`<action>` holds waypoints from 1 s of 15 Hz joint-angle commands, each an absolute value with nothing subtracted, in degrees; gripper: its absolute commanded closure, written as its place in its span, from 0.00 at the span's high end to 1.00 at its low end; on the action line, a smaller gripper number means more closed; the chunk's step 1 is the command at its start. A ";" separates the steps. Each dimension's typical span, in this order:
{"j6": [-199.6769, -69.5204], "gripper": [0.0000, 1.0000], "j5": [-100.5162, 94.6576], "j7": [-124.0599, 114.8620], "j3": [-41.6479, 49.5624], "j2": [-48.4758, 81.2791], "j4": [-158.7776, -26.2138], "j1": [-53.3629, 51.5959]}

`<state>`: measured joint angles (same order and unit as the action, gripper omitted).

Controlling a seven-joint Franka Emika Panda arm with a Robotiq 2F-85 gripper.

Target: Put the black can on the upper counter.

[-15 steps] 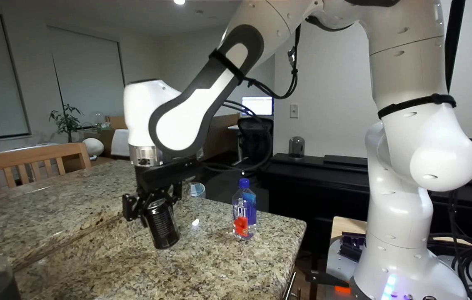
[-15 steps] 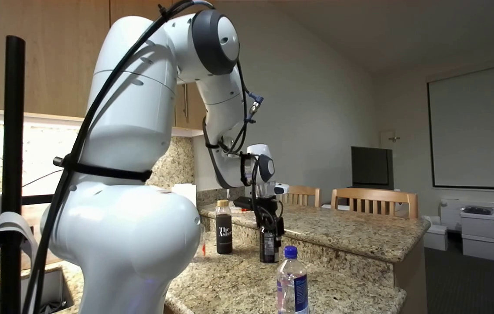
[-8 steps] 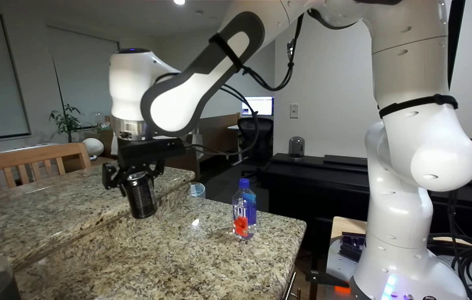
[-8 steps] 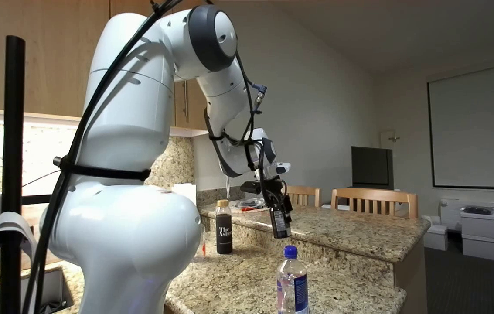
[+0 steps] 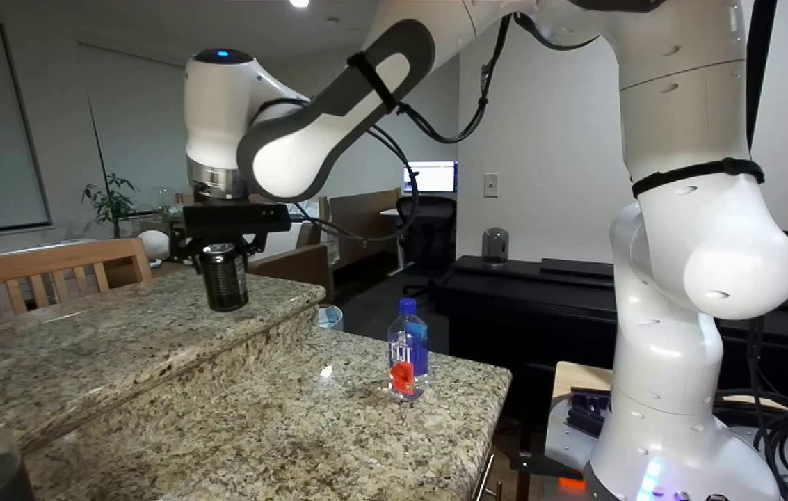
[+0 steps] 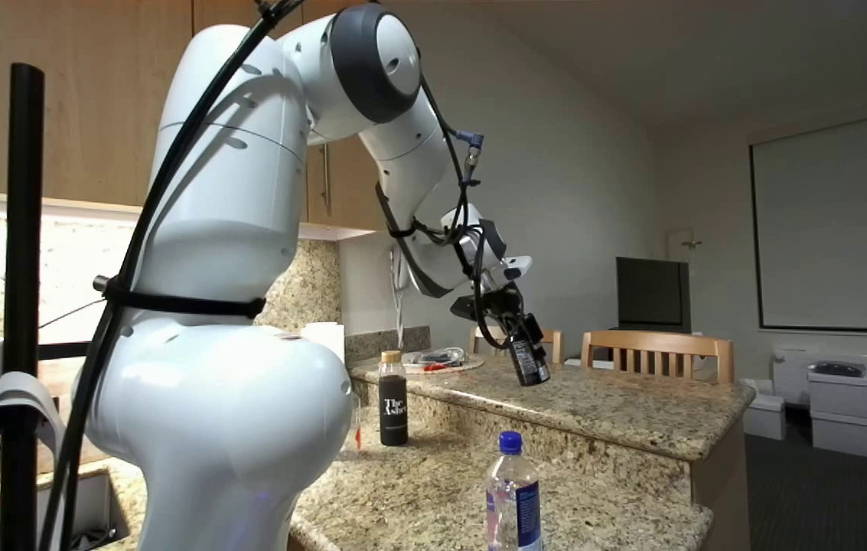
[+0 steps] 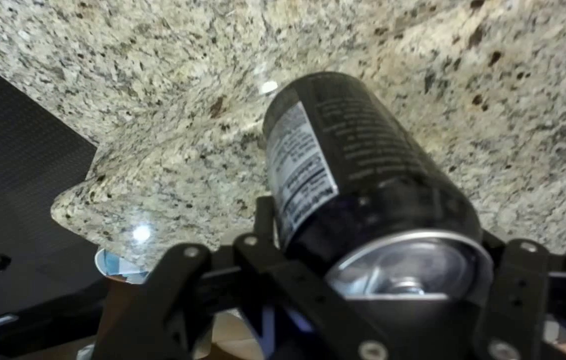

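Note:
My gripper (image 5: 224,256) is shut on the black can (image 5: 225,285), near its silvery rim. In an exterior view (image 6: 529,366) the can hangs tilted, its lower end toward the right. The can appears over the upper counter (image 5: 122,330), a raised speckled granite ledge that also shows in an exterior view (image 6: 601,405). A gap below the can seems to be there, but its height is hard to tell. In the wrist view the can (image 7: 357,150) lies between the two fingers (image 7: 377,230), with its metal end toward the camera and granite behind it.
The blue-capped bottle (image 5: 407,355) stands on the lower counter (image 5: 338,431). A dark bottle with a wooden lid (image 6: 393,405) stands there too, beside the step. A plate with loose items (image 6: 441,360) lies on the upper counter. Wooden chairs (image 6: 655,352) stand behind the ledge.
My gripper has lifted the can from low over the lower counter, up and across the step, to above the upper counter. The can stays gripped. The bottles have not moved.

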<state>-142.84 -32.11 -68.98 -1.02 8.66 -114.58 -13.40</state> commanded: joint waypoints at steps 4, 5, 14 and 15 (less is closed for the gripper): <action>-146.29 0.49 -32.96 -76.69 2.15 12.48 -107.78 -10.60; -146.25 0.49 -32.72 -77.34 2.71 13.43 -106.63 -10.41; -145.48 0.49 -29.42 -76.82 5.57 23.01 -98.09 -10.75; -145.75 0.49 -28.05 -76.23 5.45 23.74 -97.59 -10.48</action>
<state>-145.13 -31.14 -76.91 5.27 21.97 -100.17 -10.65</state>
